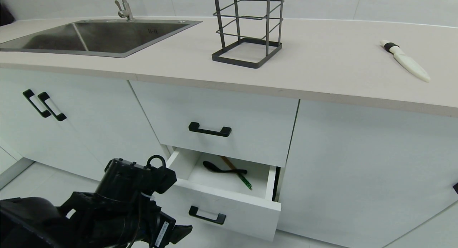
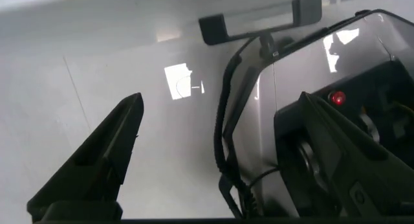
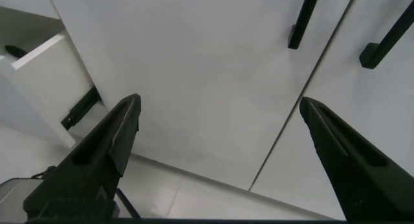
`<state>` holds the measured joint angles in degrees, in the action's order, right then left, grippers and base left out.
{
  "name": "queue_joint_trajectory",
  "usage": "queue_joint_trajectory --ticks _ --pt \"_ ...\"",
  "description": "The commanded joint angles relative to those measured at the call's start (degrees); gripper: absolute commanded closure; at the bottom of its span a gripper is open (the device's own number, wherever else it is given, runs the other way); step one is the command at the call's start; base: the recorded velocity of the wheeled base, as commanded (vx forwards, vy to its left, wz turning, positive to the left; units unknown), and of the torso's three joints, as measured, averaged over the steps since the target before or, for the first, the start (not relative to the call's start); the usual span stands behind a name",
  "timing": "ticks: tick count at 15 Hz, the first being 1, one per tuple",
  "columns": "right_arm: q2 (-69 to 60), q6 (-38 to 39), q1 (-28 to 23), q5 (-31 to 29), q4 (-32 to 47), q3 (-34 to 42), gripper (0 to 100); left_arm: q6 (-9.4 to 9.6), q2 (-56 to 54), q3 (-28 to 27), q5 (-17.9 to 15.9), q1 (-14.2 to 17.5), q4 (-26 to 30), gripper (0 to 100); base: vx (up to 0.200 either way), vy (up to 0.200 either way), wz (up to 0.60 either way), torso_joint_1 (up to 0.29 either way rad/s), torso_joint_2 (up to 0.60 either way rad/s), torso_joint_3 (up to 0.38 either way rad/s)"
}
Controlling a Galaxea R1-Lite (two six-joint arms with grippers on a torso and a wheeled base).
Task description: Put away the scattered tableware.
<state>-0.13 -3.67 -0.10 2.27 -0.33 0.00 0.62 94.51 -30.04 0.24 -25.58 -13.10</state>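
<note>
The knife (image 1: 406, 61), the one piece left out, lies flat on the counter (image 1: 322, 62) at its far right, well apart from the open drawer (image 1: 243, 208) below, where a spoon (image 1: 220, 167) and chopsticks (image 1: 243, 178) are already laid. Both hands are held low in front of the cabinets: the left hand (image 2: 220, 98) is spread wide with nothing in it, just beside the drawer front, and the right hand (image 3: 220, 101) is likewise wide and empty, faced toward the cabinet doors. The likeliest trouble is judged to come from the knife's slim, flat form: it may be pushed along the counter rather than lifted, or pinched off-centre so that it tips and slips out. A second risk is posed by the drawer, which is pulled out only partway beneath the closed upper drawer (image 1: 214, 108). A long piece brought in level may be caught on that front or on the drawer's rim. An arm raised from below may also be knocked against the jutting drawer or the counter edge. The rack (image 1: 234, 62) and sink (image 1: 107, 33) are set aside to the left, so the reach to the knife is not blocked by them.
</note>
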Motion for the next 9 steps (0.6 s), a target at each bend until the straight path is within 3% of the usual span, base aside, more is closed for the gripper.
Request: queue_joint_trajectory --ticks 1,2,3,4,9 --pt "0.1 0.0 0.0 0.0 0.0 0.0 0 0.17 2.8 0.0 0.1 0.0 -3.9 0 0.0 0.0 0.0 0.0 0.0 0.0" --pt "0.1 0.0 0.0 0.0 0.0 0.0 0 0.35 3.8 0.1 0.1 0.0 -6.4 0 0.0 0.0 0.0 0.0 0.0 0.0" --pt "0.1 0.0 0.0 0.0 -0.1 0.0 0 0.43 6.8 0.5 0.1 0.0 -13.8 0 0.0 0.0 0.0 0.0 0.0 0.0" --pt "0.1 0.1 0.0 0.0 0.0 0.0 0 0.52 8.2 0.5 0.1 0.0 -17.0 0 0.0 0.0 0.0 0.0 0.0 0.0" --pt "0.1 0.1 0.0 0.0 0.0 0.0 0 0.61 12.6 0.1 0.1 0.1 -27.1 0 0.0 0.0 0.0 0.0 0.0 0.0"
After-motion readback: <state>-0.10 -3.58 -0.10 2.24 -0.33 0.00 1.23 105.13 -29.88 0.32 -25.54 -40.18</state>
